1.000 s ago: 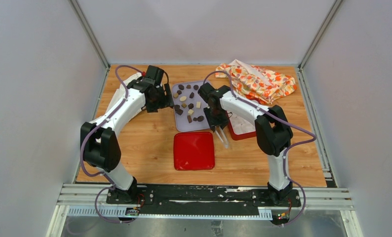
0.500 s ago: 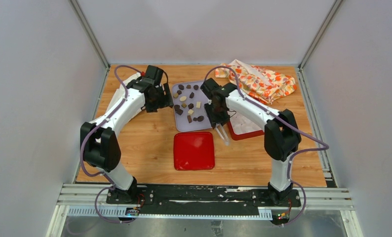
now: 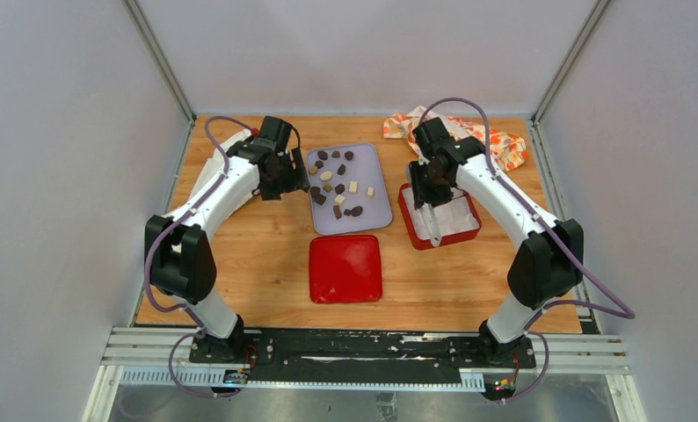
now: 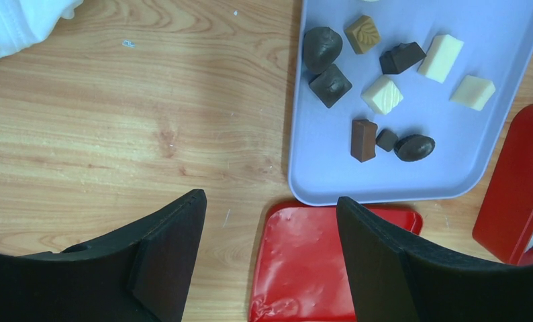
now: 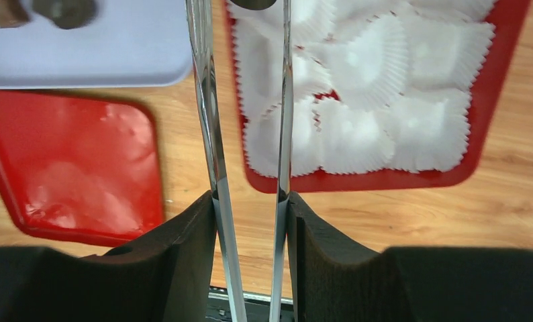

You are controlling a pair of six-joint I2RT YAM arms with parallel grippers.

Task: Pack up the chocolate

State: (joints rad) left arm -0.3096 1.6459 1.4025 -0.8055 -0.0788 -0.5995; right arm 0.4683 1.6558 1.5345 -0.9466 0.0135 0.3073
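Several chocolate pieces (image 3: 338, 188), dark, tan and cream, lie on a lavender tray (image 3: 376, 211); they also show in the left wrist view (image 4: 362, 139). My right gripper (image 3: 428, 193) is shut on metal tongs (image 5: 207, 100) and hangs over a red box (image 3: 471, 230) lined with white paper cups (image 5: 378, 100). A dark piece (image 5: 254, 3) sits between the tong tips at the top edge of the right wrist view, over the cups. My left gripper (image 4: 270, 251) is open and empty, just left of the middle of the tray's left edge.
A flat red lid (image 3: 345, 268) lies in front of the tray, also in both wrist views (image 4: 317, 268) (image 5: 69, 168). An orange-patterned cloth (image 3: 495, 145) is bunched at the back right. Grey walls close in the table on three sides.
My right arm has swung right and back with the tongs, from the tray's right edge to over the red box. The left arm has not moved.
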